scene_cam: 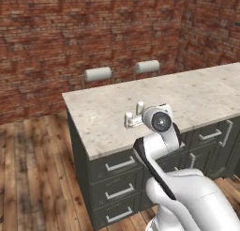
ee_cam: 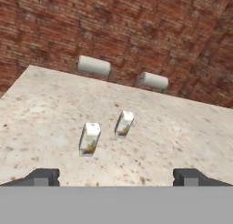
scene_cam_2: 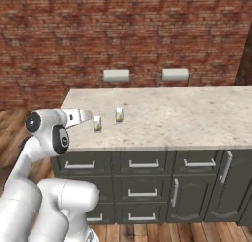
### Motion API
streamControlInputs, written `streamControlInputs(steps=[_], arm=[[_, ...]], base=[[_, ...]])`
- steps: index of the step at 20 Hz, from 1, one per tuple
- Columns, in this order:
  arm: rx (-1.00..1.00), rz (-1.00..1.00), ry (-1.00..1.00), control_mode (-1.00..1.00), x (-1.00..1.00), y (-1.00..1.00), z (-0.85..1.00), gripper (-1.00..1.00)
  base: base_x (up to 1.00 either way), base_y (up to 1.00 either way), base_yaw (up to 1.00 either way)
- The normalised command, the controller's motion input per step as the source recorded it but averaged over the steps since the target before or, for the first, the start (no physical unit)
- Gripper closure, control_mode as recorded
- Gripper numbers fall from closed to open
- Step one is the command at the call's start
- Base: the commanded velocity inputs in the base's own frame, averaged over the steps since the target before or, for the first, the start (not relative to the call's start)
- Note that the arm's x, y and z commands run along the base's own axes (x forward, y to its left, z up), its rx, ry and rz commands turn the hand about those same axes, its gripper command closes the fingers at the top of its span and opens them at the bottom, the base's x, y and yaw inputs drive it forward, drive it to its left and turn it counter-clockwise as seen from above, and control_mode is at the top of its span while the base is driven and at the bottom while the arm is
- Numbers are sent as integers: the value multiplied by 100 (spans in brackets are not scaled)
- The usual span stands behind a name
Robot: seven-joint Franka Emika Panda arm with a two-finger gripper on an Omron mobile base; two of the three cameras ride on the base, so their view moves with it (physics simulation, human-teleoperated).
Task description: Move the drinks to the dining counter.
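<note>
On the dining counter (scene_cam_2: pixel 197 118), two small pale drink cartons are standing upright near its left end, and everything here is placed from that counter. Going left to right in the right base view, the gripper (scene_cam_2: pixel 84 117) is hovering over the counter's left front corner, its jaws standing wide apart and holding nothing; in the hand view the gripper (ee_cam: pixel 116 176) is showing its two dark fingertips (ee_cam: pixel 43 176) far apart, low over the stone. Just right of it the nearer carton (scene_cam_2: pixel 97 123) is sitting close to the counter's front edge, apart from the fingers. A little further right and further in from that edge the second carton (scene_cam_2: pixel 119 114) is standing, near the first but not touching it. Behind the counter's far edge, two stools with pale padded backs (scene_cam_2: pixel 116 75) are standing side by side against the brick wall (scene_cam_2: pixel 123 29).
</note>
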Motion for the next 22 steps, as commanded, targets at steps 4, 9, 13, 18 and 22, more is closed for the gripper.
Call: streamControlInputs(steps=[4, 9, 13, 18, 22], arm=[[0, 0, 0, 100, -4, 0, 0, -100], [0, 0, 0, 100, 0, 0, 0, -100], [0, 0, 0, 100, 0, 0, 0, -100], [0, 0, 0, 100, 0, 0, 0, -100], [0, 0, 0, 100, 0, 0, 0, -100]], base=[[-6, 0, 0], [-59, 3, -50], [-42, 17, -98], [-24, 13, -100], [-25, 13, -100]])
